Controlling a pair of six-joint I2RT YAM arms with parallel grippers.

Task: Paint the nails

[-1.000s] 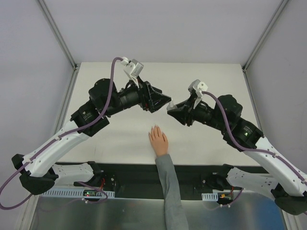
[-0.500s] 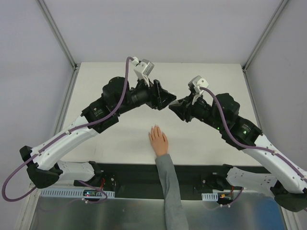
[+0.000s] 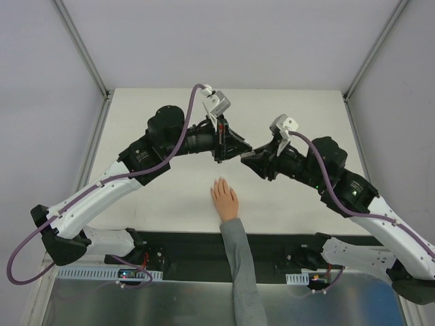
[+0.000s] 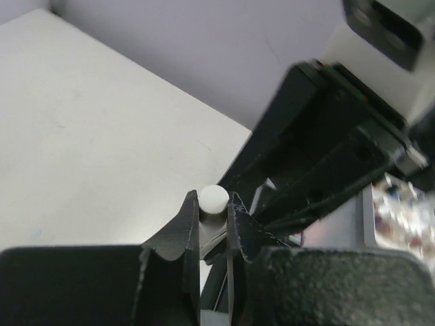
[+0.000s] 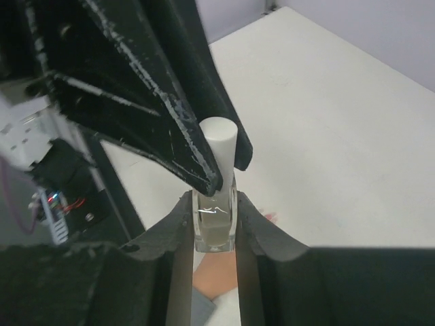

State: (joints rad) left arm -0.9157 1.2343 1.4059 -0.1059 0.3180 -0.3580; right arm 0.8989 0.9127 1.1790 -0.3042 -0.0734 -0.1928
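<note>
The nails (image 3: 219,182) tip the one hand (image 3: 224,198), flat at the table's (image 3: 170,109) near middle. They are tiny, hard, five in all, and want brushing, not gripping. One glass bottle (image 5: 215,229) — light, slick, breakable — sits clamped in the right gripper (image 5: 215,217). The left gripper (image 4: 212,216) pinches its one white cap (image 4: 213,197) — the place to twist

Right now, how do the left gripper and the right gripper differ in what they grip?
The left gripper is shut on the white cap; the right gripper is shut on the clear bottle below it. In the top view the left gripper comes from the left, the right gripper from the right. Both meet above the table, beyond the hand.
</note>
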